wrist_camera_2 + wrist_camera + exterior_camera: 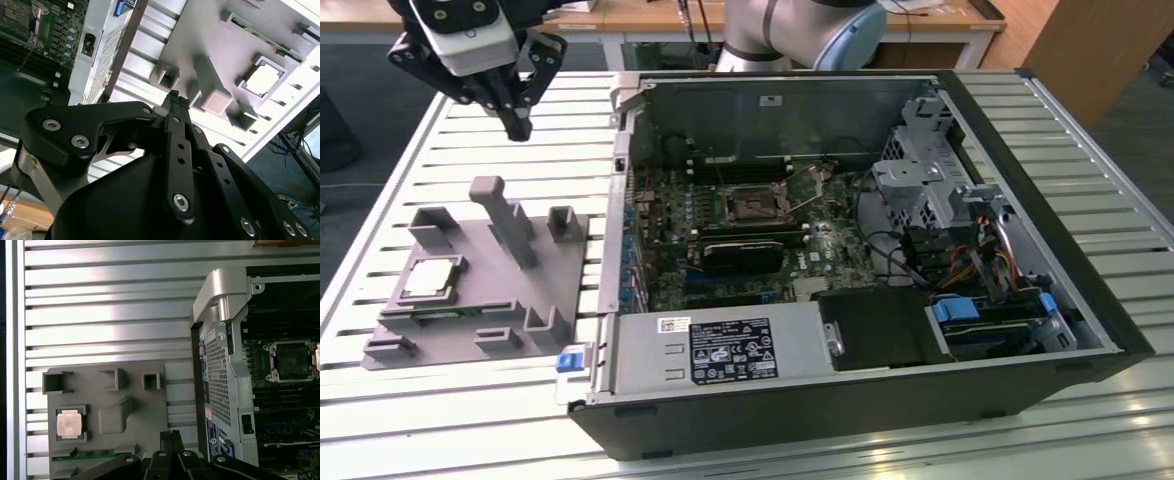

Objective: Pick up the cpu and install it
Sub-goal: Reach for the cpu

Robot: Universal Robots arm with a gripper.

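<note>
Grey moulded fixture (574, 280), one, lies on the slatted metal table (454, 110).

Exterior view:
- Cpu (430, 278), one, with a silver top. It lies flat in a square recess on the fixture's side toward the exterior view's left.
- Post (500, 215), one, tall. It stands on the fixture near the cpu.
- Case (761, 100), one, open. It lies just beside the fixture on the exterior view's right.
- Socket (754, 207), one, on the board inside the case, well apart from the fixture.
- Gripper (518, 125), one, black. It hangs above the table beyond the fixture's far edge, well apart from the cpu. The fingers are pressed together with nothing between them.

Second wrist view:
- Gripper (175, 100), tips clenched and empty, seen against the fixture (200, 30).
- Post (212, 92), one, close to the tips.
- Cpu (263, 80), one, in its recess on the far side of the post from the tips.
- Case (100, 30), one, its wall alongside the fixture.

First wrist view:
- Fixture (145, 410), one, on the table (100, 290).
- Cpu (68, 424), one, seated in its recess.
- Memory stick (95, 455), one, green. It lies in the fixture just beside the cpu.
- Blocks (112, 379), three, small, along one edge of the fixture.
- Post (117, 415), one, between the cpu and the gripper (171, 435), whose tips are closed on nothing.
- Case (220, 290), one, beside the fixture.
- Socket (290, 360), one, inside the case.
</note>
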